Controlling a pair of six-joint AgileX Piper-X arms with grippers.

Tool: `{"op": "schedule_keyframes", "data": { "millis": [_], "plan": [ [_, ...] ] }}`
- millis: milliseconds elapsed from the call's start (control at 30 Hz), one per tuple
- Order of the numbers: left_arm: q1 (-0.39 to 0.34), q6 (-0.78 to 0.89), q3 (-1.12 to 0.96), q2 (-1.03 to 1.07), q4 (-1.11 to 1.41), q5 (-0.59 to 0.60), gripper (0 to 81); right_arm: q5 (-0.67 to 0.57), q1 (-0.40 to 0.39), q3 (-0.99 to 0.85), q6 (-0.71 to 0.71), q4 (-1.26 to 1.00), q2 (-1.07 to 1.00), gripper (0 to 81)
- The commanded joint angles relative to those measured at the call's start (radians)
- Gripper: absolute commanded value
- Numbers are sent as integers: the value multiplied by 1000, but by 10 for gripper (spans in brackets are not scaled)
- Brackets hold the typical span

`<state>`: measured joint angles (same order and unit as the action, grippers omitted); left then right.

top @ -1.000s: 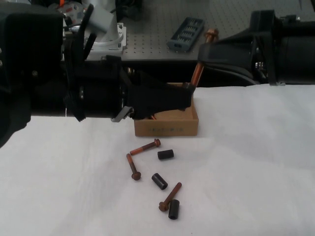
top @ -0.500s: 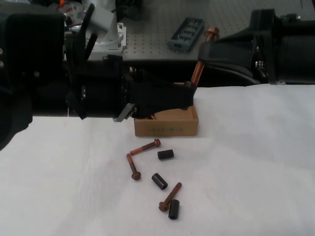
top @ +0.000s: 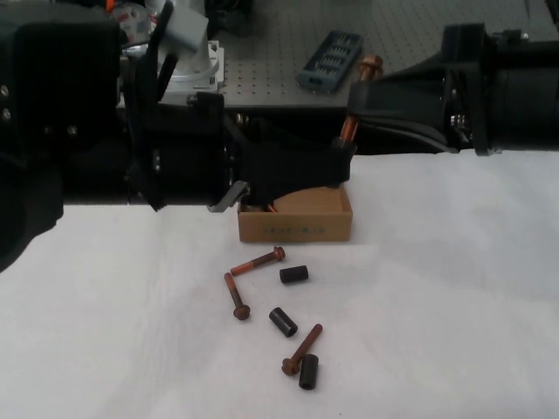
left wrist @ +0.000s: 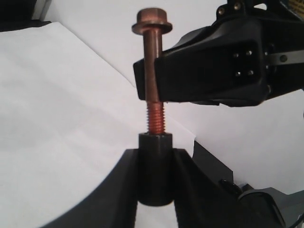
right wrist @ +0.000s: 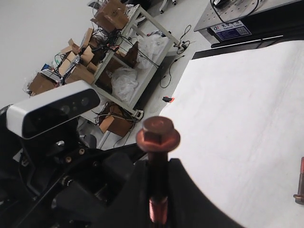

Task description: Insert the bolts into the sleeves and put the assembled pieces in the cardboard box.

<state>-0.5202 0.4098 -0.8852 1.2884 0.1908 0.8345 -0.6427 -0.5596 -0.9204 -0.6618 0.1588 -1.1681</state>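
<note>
My left hand point(left wrist: 155, 159) grips the sleeve point(left wrist: 155, 183) by its sides, my right hand point(right wrist: 158, 190) clamps the bolt point(left wrist: 153, 52) mid-shank; I judge both hard and slippery

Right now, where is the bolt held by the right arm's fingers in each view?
High view: bolt upright above the cardboard box's far edge.
Left wrist view: threads at the black sleeve's mouth.
Right wrist view: between the fingers, head nearest the camera.
Shared landmark: its flanged hex head.

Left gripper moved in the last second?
Yes. The left gripper, holding the sleeve, shifted right and slightly up against the cardboard box.
</note>
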Motion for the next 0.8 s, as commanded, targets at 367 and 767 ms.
{"op": "schedule_keyframes", "data": {
  "millis": [367,767],
  "plan": [
    [-4,-6,-12,-11,97,-45,6,-49,-1,-3,58,36,7,25],
    [-4,-22,-12,-11,102,-46,6,-42,-1,-3,178,146,14,25]
  ]
}}
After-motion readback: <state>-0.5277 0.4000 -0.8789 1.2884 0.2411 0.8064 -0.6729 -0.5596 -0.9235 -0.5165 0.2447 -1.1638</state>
